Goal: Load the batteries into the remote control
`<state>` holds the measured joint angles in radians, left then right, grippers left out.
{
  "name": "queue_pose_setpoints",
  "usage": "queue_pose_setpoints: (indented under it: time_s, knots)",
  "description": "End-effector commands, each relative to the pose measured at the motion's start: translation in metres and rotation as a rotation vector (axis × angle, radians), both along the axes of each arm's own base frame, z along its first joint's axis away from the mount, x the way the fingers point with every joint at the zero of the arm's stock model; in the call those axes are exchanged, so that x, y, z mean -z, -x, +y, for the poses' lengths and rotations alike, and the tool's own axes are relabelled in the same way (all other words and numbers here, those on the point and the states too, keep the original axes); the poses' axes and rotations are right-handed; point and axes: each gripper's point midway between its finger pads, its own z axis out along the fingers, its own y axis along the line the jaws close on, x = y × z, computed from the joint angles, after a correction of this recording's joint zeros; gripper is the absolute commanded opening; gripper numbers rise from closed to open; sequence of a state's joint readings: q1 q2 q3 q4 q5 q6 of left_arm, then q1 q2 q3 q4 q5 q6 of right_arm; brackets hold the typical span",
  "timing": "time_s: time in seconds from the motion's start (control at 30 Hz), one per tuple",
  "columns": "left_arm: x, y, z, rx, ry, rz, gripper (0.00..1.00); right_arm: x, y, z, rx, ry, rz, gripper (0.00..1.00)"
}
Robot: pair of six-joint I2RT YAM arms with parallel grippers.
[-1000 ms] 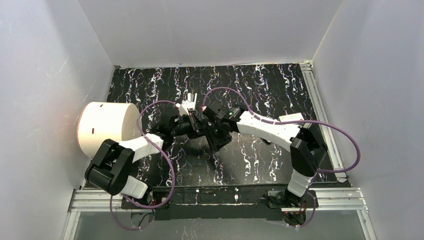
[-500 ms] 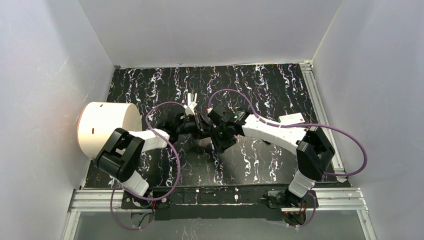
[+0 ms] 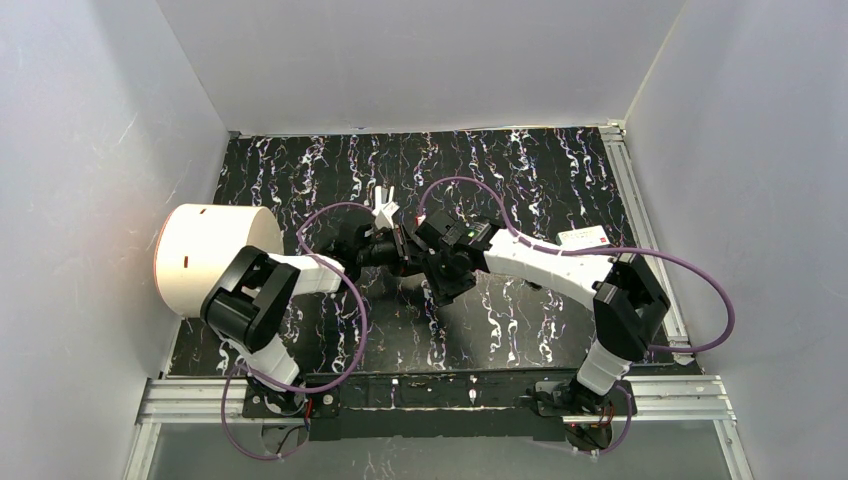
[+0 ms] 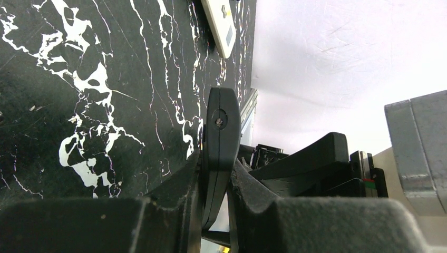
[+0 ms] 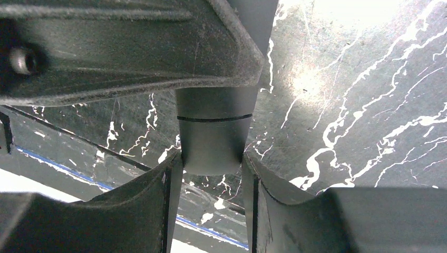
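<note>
Walling the black marble table (image 3: 520, 170) on three sides: white panels (image 3: 400, 60), with a rail (image 3: 640, 220) along the right edge. There is open surface at the back and front, and both arms meet mid-table. White drum (image 3: 205, 255) lies on its side at the left edge; contents can't be seen. Right gripper (image 5: 213, 168) is clamped on the dark remote (image 5: 213, 142). Left gripper (image 4: 215, 182) is pinched tight on a thin black piece (image 4: 219, 132), edge-on. White remote (image 4: 224, 29) lies near the right rail. Batteries can't be made out.
</note>
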<state>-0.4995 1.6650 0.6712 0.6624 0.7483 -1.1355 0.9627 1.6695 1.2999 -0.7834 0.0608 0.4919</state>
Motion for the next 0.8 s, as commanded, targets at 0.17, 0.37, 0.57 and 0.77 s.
queue_pose_setpoints:
  time_s: [0.17,0.37,0.57,0.77]
  knots:
    - [-0.032,0.022,-0.018,0.159,0.109,0.012,0.00,-0.011,-0.030,-0.002,0.036,0.037,-0.123,0.52]
    - [-0.028,0.017,-0.017,0.151,0.105,0.025,0.00,-0.017,-0.028,-0.007,0.048,0.039,-0.135,0.55]
    - [-0.027,0.013,-0.015,0.142,0.105,0.028,0.00,-0.024,-0.029,-0.008,0.058,0.027,-0.144,0.56]
    - [-0.025,0.011,-0.013,0.133,0.102,0.029,0.00,-0.032,-0.028,-0.006,0.063,-0.008,-0.158,0.66]
